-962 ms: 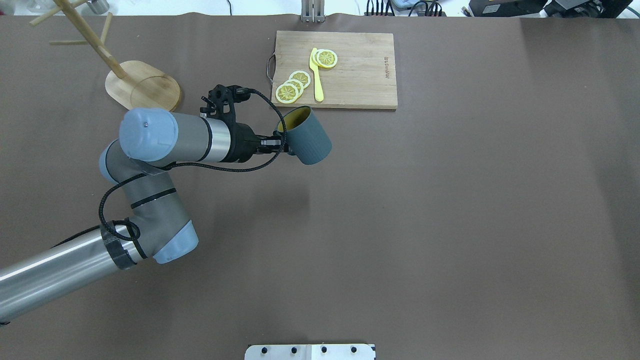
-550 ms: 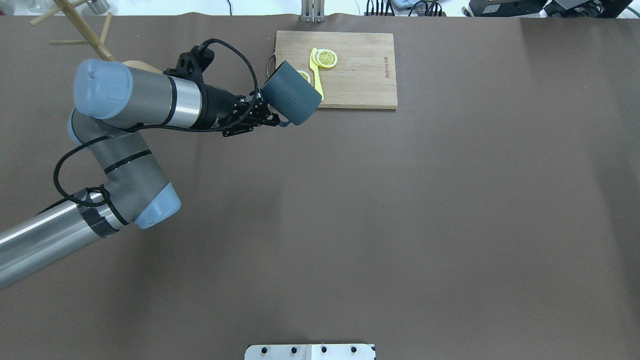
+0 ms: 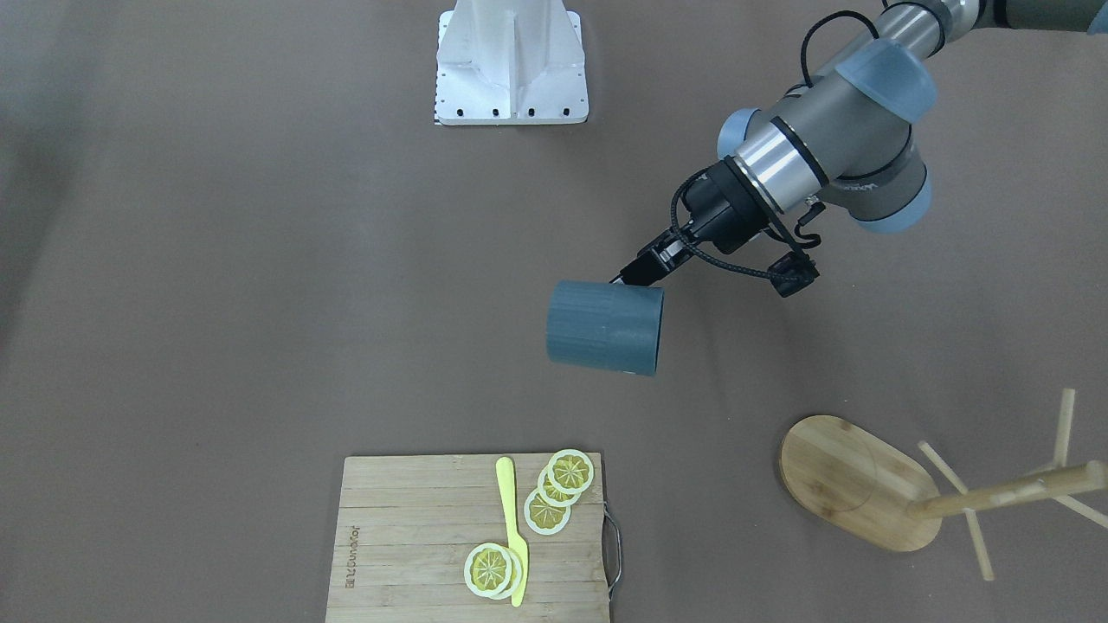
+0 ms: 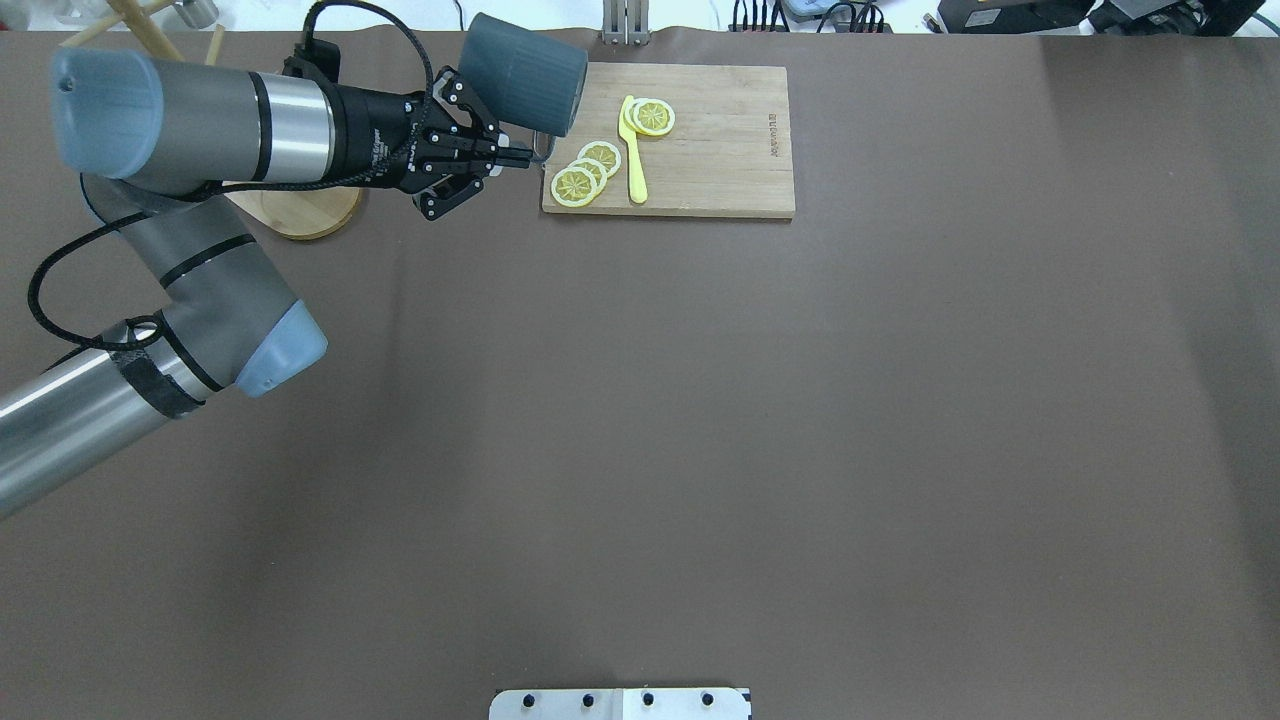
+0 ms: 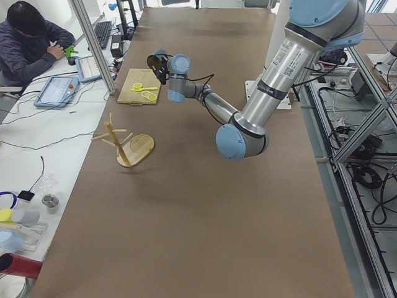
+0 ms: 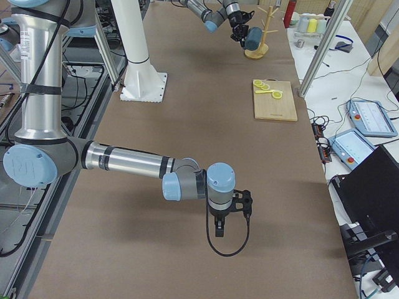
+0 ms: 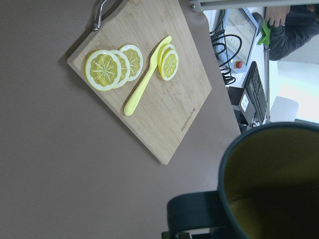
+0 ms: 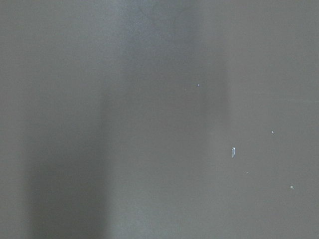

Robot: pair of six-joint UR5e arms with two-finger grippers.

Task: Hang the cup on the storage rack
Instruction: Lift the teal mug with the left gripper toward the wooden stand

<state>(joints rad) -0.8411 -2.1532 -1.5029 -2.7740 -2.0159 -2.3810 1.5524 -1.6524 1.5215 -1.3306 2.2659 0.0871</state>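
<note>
My left gripper (image 4: 522,157) is shut on the squarish handle of the slate-blue ribbed cup (image 4: 525,72) and holds it in the air, tilted on its side, near the table's far edge. In the front view the cup (image 3: 606,327) hangs off the gripper (image 3: 632,275), well apart from the bamboo storage rack (image 3: 853,480). The left wrist view shows the cup's yellow inside (image 7: 271,184). Overhead, the rack's base (image 4: 300,212) is partly hidden under my left arm. My right gripper (image 6: 219,232) shows only in the right side view, empty, and I cannot tell whether it is open or closed.
A slatted cutting board (image 4: 710,150) with lemon slices (image 4: 585,172) and a yellow knife (image 4: 633,150) lies just right of the cup. The robot's white base plate (image 3: 511,65) is at the near edge. An operator (image 5: 28,37) sits beyond the far edge.
My left arm has carried the cup toward the far edge and to the left, closer to the rack, and turned it. The lemon slices that it covered now show.
</note>
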